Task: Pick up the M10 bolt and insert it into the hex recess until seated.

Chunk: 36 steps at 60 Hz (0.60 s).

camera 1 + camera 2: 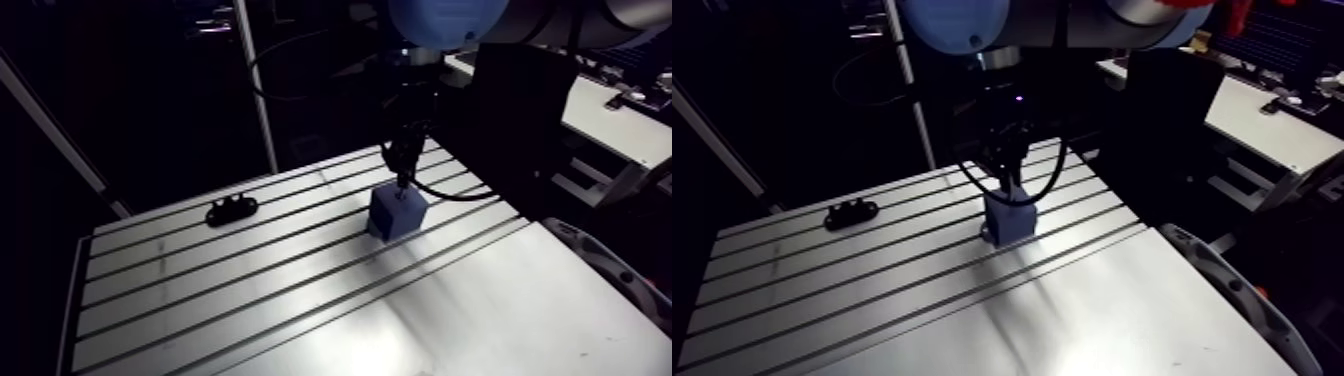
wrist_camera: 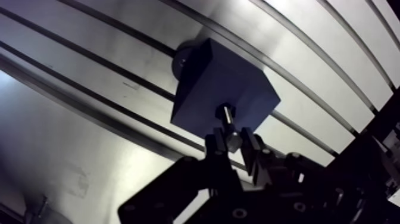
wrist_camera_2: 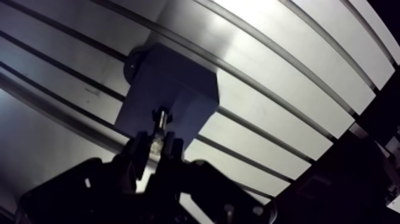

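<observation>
Wrist view: bolt (image 2: 228, 122) pinched in the hand (image 2: 235, 143), over the block (image 2: 217, 80).

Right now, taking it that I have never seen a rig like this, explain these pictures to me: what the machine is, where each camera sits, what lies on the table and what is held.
This is one robot arm with light-blue joint caps, working over a slotted aluminium table. Two pictures come from a camera fixed apart from the arm and looking down at the table. The other two come from a camera on the wrist, looking past the black two-finger gripper. On the table stand a blue cube-shaped block and, well apart from it, a small black lumpy part. The gripper is shut on a small metal bolt, pointing it at the block's top face. Whether its tip sits in a hole there cannot be seen.
</observation>
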Motion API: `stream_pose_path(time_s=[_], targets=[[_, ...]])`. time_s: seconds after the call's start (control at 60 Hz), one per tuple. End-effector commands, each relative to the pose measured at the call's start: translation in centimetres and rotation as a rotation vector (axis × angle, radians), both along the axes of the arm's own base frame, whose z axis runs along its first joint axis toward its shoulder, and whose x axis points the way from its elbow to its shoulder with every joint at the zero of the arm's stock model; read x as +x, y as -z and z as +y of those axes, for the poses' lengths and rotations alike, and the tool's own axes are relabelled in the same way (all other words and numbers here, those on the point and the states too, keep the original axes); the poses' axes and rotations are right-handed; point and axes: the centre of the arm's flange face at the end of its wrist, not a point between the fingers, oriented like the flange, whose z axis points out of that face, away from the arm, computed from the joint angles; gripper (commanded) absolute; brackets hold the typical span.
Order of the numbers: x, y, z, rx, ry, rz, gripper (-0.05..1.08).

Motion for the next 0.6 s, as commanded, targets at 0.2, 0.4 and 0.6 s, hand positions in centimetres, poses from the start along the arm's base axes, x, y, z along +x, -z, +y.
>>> stream_pose_path(time_s=[0.2,0.4,0.6], targets=[[-0.02,-0.01,-0.04,-0.001,0.000,0.001,1.02],[-0.04,-0.05,0.07,-0.001,0.002,0.002,1.02],[-0.08,-0.13,0.09,0.000,0.002,0.004,1.02]])
